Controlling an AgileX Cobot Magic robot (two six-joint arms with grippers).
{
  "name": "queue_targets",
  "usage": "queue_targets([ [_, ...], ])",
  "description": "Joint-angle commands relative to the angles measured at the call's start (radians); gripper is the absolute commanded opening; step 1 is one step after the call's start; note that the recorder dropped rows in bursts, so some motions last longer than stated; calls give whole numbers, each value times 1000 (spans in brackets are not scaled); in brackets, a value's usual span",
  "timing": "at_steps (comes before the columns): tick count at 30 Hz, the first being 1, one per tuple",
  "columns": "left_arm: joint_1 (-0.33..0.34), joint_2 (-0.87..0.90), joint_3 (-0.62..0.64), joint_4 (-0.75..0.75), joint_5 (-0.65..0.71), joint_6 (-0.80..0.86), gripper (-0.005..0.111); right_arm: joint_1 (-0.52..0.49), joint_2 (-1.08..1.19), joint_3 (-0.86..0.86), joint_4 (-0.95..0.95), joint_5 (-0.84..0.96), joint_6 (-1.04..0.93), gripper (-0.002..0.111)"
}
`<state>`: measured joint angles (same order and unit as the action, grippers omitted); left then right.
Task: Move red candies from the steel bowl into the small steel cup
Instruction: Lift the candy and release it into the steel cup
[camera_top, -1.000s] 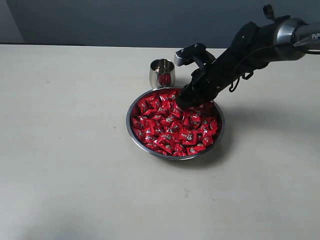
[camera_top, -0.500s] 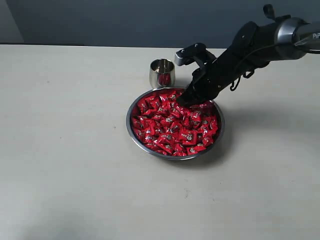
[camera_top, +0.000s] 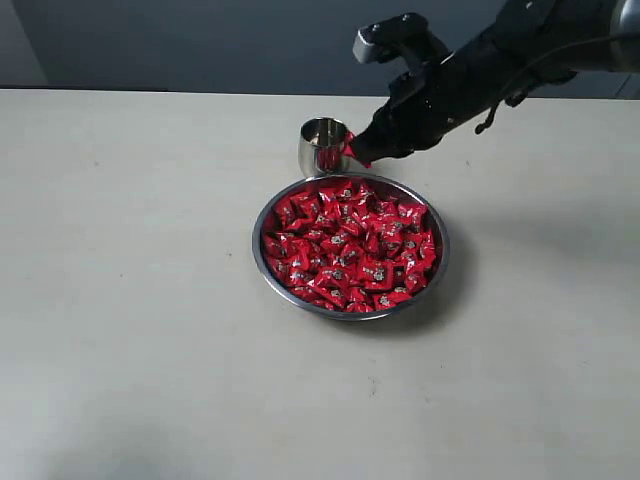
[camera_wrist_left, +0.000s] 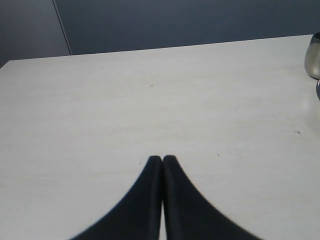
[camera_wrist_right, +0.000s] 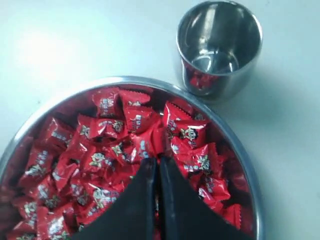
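The steel bowl (camera_top: 259, 222) sits mid-table, heaped with red candies (camera_top: 345, 245). Just behind it stands the small steel cup (camera_top: 323, 146); its side mirrors the candies. My right gripper (camera_top: 358, 152) hangs raised above the bowl's far rim, right beside the cup, shut on a red candy (camera_top: 351, 152). From the right wrist, that candy (camera_wrist_right: 157, 141) pokes out past the closed fingertips (camera_wrist_right: 149, 167), above the bowl (camera_wrist_right: 250, 165), with the cup (camera_wrist_right: 220, 45) beyond. My left gripper (camera_wrist_left: 162, 159) is shut with nothing in it, over bare table, and is out of the exterior view.
The pale table (camera_top: 130, 300) spreads wide around the bowl, with a dark wall behind it. In the left wrist view the cup (camera_wrist_left: 313, 55) shows at the picture's edge. The right arm (camera_top: 480, 70) reaches in from the far right.
The right gripper closed among the candies at the bowl's far side. It then rose and swung toward the cup with one candy in its tips. The left gripper has not visibly changed.
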<state>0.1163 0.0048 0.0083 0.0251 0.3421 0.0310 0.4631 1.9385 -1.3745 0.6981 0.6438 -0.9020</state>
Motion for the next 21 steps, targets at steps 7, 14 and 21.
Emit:
queue_targets([
  [7, -8, -5, -8, 2, -5, -2, 0, -4, 127, -235, 40, 5, 1, 0],
  [14, -8, -5, -8, 2, -5, -2, 0, -4, 322, -454, 8, 9, 46, 0],
  [21, -8, -5, -8, 2, -5, -2, 0, -4, 391, -508, 1, -29, 65, 0],
])
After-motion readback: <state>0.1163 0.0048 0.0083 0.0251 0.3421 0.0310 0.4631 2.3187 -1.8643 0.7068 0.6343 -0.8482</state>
